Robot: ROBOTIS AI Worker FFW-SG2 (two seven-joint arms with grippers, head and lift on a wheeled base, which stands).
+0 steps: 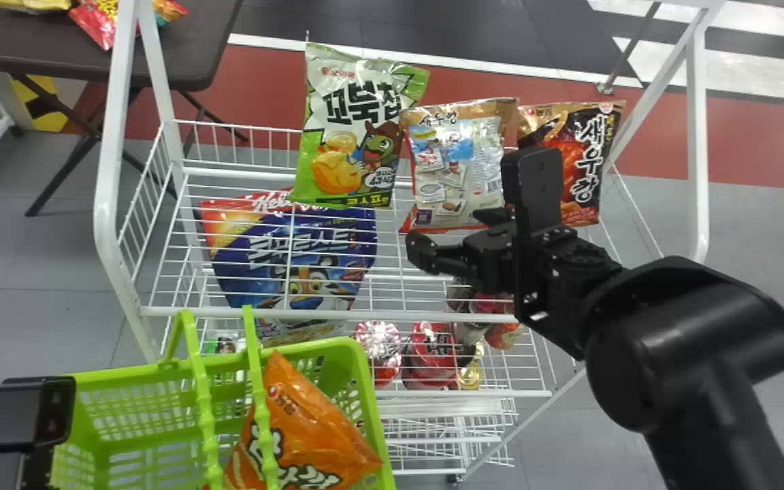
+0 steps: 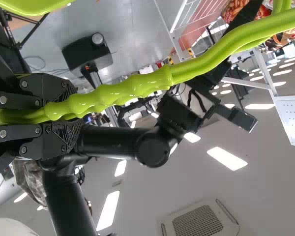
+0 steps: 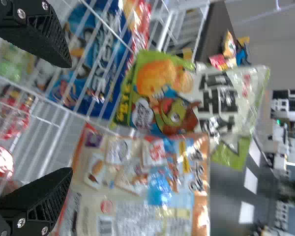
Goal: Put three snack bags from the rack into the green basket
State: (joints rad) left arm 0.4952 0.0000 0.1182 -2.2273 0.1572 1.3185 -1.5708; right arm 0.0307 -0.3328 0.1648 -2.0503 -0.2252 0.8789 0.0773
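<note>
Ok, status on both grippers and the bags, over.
Right gripper open, facing beige bag on rack. Left gripper shut on handle of basket. Orange bag in basket. Path to beige bag looks clear.

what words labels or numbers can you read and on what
"꼬북칩" on the green and white bag
"새우깡" on the tan bag
"새우깡" on the black and red bag
"Kell", rest unclear, on the blue bag
Print on the orange bag and elsewhere: too blurred or small
</note>
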